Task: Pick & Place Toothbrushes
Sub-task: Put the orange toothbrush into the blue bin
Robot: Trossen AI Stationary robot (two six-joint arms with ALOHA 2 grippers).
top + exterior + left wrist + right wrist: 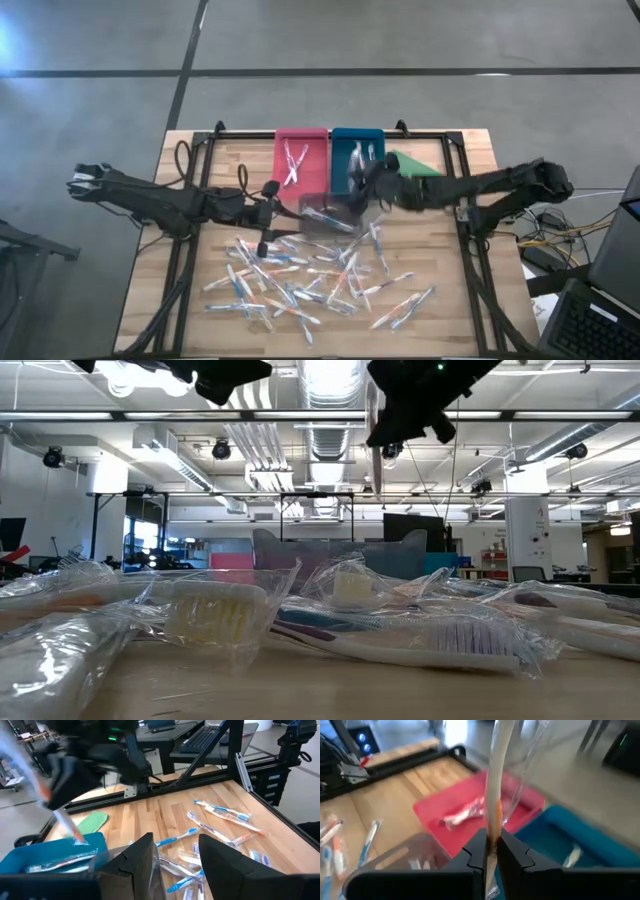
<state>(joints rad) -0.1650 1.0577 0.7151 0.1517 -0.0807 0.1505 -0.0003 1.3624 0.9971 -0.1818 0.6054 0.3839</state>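
Nearest the lens: wrapped toothbrushes [400, 640] lie right up against the low camera, bristle heads in crinkled plastic, flat on the tabletop [470, 250].
Right claw [491, 845]: pinched narrow on one wrapped toothbrush [496, 780], and it's held near its middle, the rest rising straight up out of the fingers.
Long axis: upright in the grip, running away from the claw, not lying flat.
Where it hangs: over the blue tray; the red tray [470, 820] lies beyond the fingers to one side.
Call on the step: looks like a drop is coming, though which tray I can't tell from here.
Left claw [177, 865]: fingers spread apart, nothing between them, hanging above the scattered pile [310, 285].
Pile from left claw: just ahead and below, sticks pointing every which way.
Nearer arm: left for the pile, right for the trays.
Also there: a flat green piece [92, 820] beside the blue tray.
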